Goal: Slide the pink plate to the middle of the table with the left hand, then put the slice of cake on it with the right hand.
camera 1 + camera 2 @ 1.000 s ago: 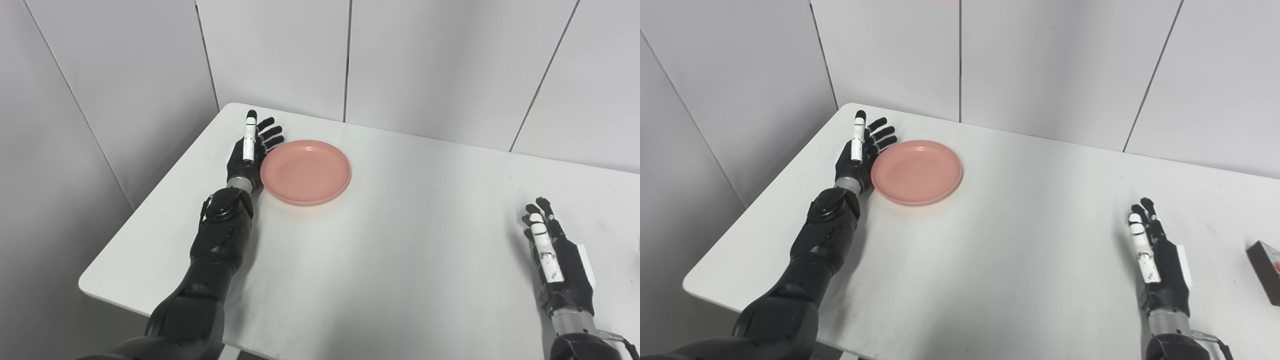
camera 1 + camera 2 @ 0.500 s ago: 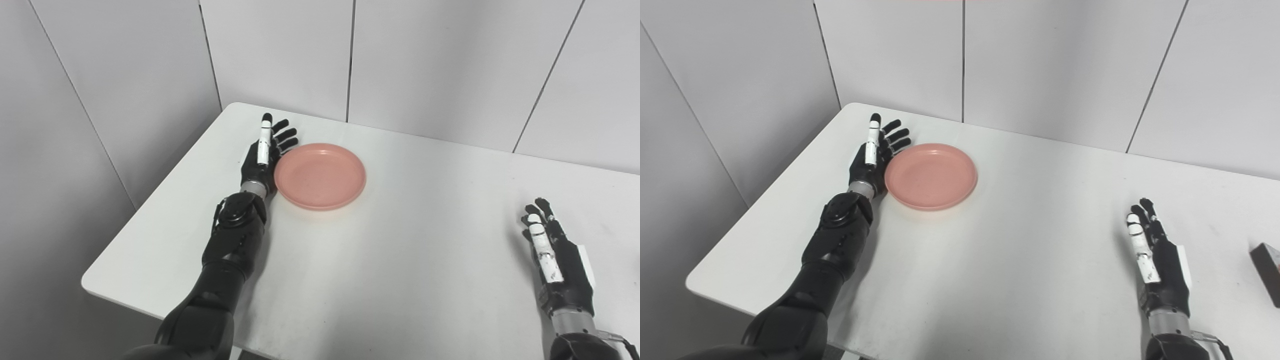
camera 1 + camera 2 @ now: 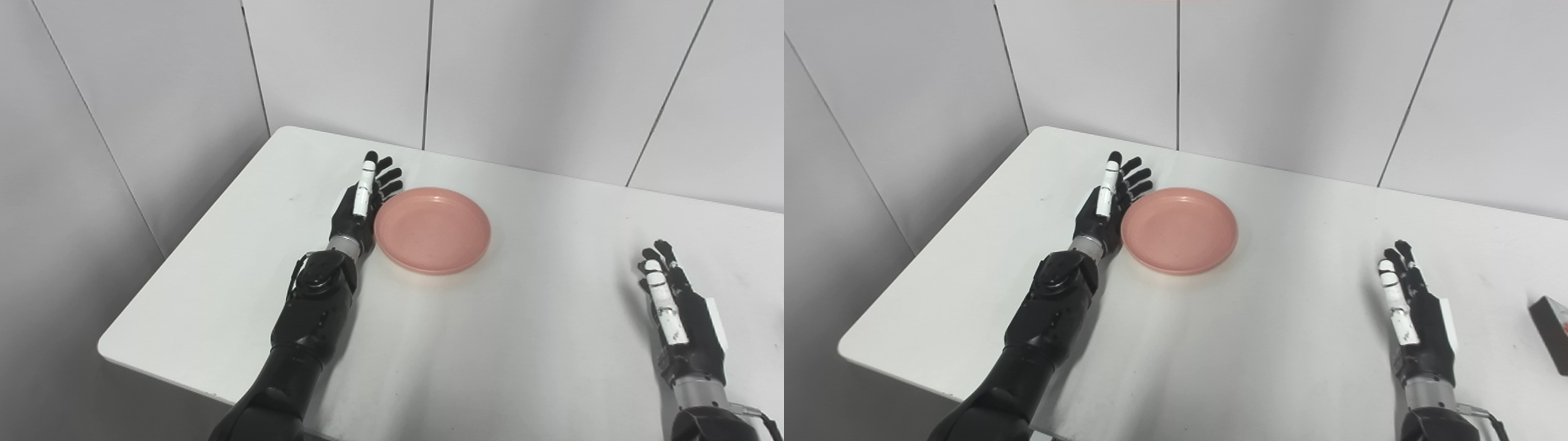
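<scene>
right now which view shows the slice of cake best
The right eye view: the slice of cake lies at the table's right edge, partly cut off by the frame. The left eye view shows only an unidentifiable sliver at its right border.

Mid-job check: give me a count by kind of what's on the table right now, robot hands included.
Round pink plastic plate: 1
Dark slice of cake, cut off by the right edge of the right eye view: 1
Black robot hands, left hand against the plate's rim, right hand waiting open: 2
Total: 4
</scene>
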Robot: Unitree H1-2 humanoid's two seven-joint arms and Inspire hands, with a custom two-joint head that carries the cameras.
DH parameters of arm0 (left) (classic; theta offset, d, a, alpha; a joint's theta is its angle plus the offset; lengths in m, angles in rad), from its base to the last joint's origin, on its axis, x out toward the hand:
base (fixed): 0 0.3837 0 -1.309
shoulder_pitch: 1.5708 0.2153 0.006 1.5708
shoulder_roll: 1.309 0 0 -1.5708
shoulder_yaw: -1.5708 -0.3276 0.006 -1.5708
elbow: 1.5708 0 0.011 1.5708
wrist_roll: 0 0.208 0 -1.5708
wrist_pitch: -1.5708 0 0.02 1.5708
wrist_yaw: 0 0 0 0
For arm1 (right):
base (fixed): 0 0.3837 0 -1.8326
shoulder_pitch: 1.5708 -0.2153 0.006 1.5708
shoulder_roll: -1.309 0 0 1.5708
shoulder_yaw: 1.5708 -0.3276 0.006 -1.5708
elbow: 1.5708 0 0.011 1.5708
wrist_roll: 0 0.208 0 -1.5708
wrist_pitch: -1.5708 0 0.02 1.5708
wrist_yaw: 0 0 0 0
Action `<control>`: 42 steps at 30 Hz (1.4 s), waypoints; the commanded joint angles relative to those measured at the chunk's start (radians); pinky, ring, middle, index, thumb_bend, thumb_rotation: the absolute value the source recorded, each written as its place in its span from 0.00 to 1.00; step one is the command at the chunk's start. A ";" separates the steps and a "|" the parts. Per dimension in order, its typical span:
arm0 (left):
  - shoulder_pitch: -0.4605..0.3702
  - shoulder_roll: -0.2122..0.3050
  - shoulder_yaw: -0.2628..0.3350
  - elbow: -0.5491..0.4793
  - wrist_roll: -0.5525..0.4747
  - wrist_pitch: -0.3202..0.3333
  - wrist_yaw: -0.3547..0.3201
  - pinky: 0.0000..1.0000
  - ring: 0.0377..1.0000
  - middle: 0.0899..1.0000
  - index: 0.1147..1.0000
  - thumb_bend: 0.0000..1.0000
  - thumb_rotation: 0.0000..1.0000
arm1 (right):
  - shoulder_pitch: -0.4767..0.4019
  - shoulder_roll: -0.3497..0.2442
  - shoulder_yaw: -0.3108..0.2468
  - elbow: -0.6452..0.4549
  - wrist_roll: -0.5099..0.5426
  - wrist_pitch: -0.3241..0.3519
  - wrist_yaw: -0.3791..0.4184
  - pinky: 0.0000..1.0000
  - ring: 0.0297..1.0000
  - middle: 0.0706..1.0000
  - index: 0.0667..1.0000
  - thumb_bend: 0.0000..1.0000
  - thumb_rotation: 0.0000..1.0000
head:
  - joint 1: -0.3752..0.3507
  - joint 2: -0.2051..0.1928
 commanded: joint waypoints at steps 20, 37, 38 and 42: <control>0.083 -0.039 -0.112 -0.248 0.041 0.100 -0.093 0.99 0.99 0.97 0.98 0.73 1.00 | -0.029 0.034 0.029 -0.050 -0.054 0.014 -0.032 0.93 0.91 0.91 0.92 0.46 0.77 | -0.209 0.053; 0.123 -0.062 -0.117 -0.274 0.023 0.100 -0.154 1.00 1.00 1.00 1.00 0.69 1.00 | -0.039 0.073 0.051 -0.061 -0.097 0.057 -0.065 0.92 0.89 0.90 0.92 0.46 0.75 | -0.336 0.070; 0.124 -0.057 -0.119 -0.272 0.023 0.098 -0.162 1.00 1.00 1.00 1.00 0.69 1.00 | -0.039 0.074 0.053 -0.061 -0.104 0.056 -0.068 0.92 0.89 0.90 0.92 0.46 0.75 | -0.336 0.070; 0.118 -0.043 -0.113 -0.245 0.012 0.077 -0.190 1.00 1.00 1.00 1.00 0.70 1.00 | -0.045 0.077 0.062 -0.046 -0.127 0.043 -0.075 0.92 0.88 0.90 0.91 0.47 0.77 | -0.373 0.070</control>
